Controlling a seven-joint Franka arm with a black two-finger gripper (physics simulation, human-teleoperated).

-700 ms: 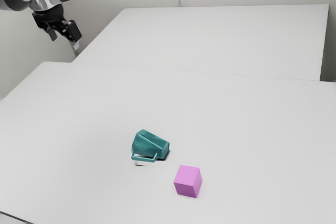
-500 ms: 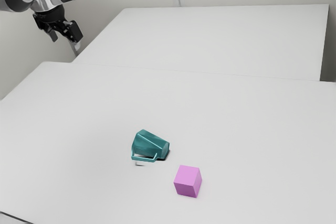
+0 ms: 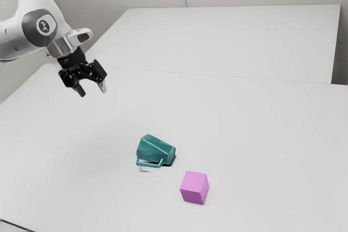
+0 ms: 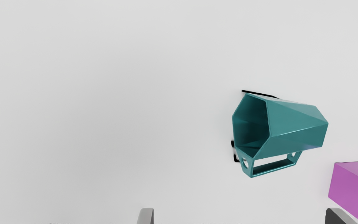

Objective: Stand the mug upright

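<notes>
with gripper (image 3: 93,92) spread wide and empty, well apart from mug (image 3: 156,150) lying on its side on table (image 3: 244,134), near pink block (image 3: 194,187). likely light, stiff, slick, perhaps breakable; pinch gently across body (image 4: 294,127) near rim (image 4: 268,119), clear of handle (image 4: 273,168).

pincer (image 3: 92,89) — moved in — now nearer teal mug (image 3: 155,149)

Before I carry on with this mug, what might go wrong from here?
The mug lies on its side and narrows toward its base, so a squeeze across the slanted walls might slip. Its handle juts out from the body and could snag a finger of the open gripper. The pink cube sits near the base end, so a wide approach there may knock it.
</notes>
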